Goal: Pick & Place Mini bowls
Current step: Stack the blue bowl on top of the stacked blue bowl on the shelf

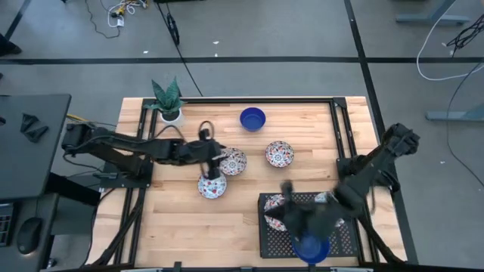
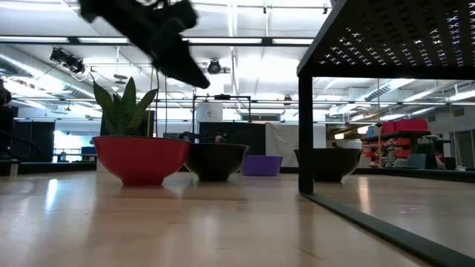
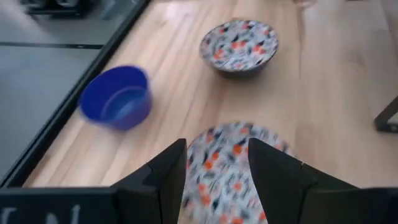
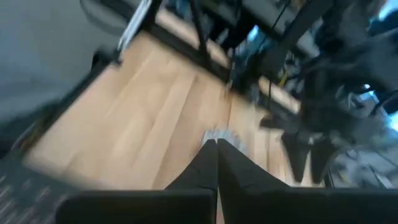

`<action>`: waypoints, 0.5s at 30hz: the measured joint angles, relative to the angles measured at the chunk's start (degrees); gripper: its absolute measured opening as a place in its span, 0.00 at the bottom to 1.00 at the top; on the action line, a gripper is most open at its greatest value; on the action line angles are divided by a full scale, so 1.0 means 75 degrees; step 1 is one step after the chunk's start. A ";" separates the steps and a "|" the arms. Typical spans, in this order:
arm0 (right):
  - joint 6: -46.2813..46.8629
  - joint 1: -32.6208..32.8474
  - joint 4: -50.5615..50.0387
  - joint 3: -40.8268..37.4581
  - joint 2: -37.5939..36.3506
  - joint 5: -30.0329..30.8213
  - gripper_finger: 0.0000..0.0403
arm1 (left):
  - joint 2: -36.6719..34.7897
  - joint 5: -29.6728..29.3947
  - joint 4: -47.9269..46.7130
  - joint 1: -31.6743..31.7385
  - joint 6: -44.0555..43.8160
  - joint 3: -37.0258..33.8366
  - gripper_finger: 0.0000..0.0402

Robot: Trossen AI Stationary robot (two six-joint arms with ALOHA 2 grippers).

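The wooden worktop (image 1: 189, 219) carried scattered mini bowls. The left gripper (image 1: 214, 168), fingers spread apart, hung over a patterned bowl (image 3: 233, 165), with a blue bowl (image 1: 252, 119) and another patterned bowl (image 1: 279, 153) beyond it. The right gripper (image 1: 291, 215), fingers pressed together, hovered above the black rack (image 1: 344, 238), a blue bowl (image 1: 311, 248) just beside it.

A potted plant (image 1: 168, 100) stands at the table's (image 1: 181, 227) far-left corner — a black perforated rack (image 1: 272, 234) front-right.

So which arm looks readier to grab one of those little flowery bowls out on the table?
The left, probably. Its tool hangs open right over a white floral mini bowl on the wooden table, while the right tool is shut, over by the black mesh rack.
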 joint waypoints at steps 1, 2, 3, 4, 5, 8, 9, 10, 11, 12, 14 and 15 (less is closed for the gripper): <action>-0.0283 -0.0345 0.0347 0.0000 -0.0045 -0.0429 0.01 | -0.0297 -0.0173 0.0011 -0.0033 -0.0137 -0.0253 0.44; -0.0507 -0.0688 0.0687 0.0000 -0.0075 -0.0826 0.01 | -0.0587 -0.0348 0.0075 -0.0076 -0.0234 -0.0503 0.44; -0.0691 -0.1025 0.1066 0.0001 -0.0085 -0.1199 0.01 | -0.0907 -0.0514 0.0159 -0.0111 -0.0386 -0.0757 0.44; -0.0776 -0.1418 0.1404 0.0001 -0.0088 -0.1549 0.01 | -0.1230 -0.0672 0.0169 -0.0128 -0.0552 -0.1038 0.44; -0.0831 -0.1811 0.1639 0.0001 -0.0088 -0.1829 0.01 | -0.1531 -0.0833 0.0132 -0.0152 -0.0713 -0.1309 0.44; -0.0521 -0.3074 0.2063 0.0001 -0.0067 -0.2252 0.01 | -0.2287 -0.1068 0.0136 -0.0151 -0.1225 -0.2034 0.44; -0.0283 -0.3520 0.2125 0.0004 -0.0042 -0.2380 0.01 | -0.2496 -0.1098 0.0142 -0.0151 -0.1376 -0.2236 0.44; 0.0044 -0.3980 0.2073 0.0004 -0.0022 -0.2527 0.01 | -0.2671 -0.1098 0.0191 -0.0151 -0.1491 -0.2421 0.44; 0.0322 -0.4423 0.1971 -0.0002 -0.0004 -0.2745 0.01 | -0.2827 -0.1097 0.0167 -0.0149 -0.1612 -0.2601 0.44; 0.0518 -0.4863 0.1893 -0.0005 0.0028 -0.3082 0.01 | -0.2931 -0.1098 0.0149 -0.0149 -0.1751 -0.2747 0.44; 0.0696 -0.5693 0.1751 -0.0002 0.0109 -0.3763 0.01 | -0.3059 -0.1098 0.0149 -0.0149 -0.1888 -0.2987 0.44; 0.0774 -0.6067 0.1624 -0.0002 0.0183 -0.4068 0.01 | -0.3076 -0.1095 0.0154 -0.0151 -0.1945 -0.3067 0.44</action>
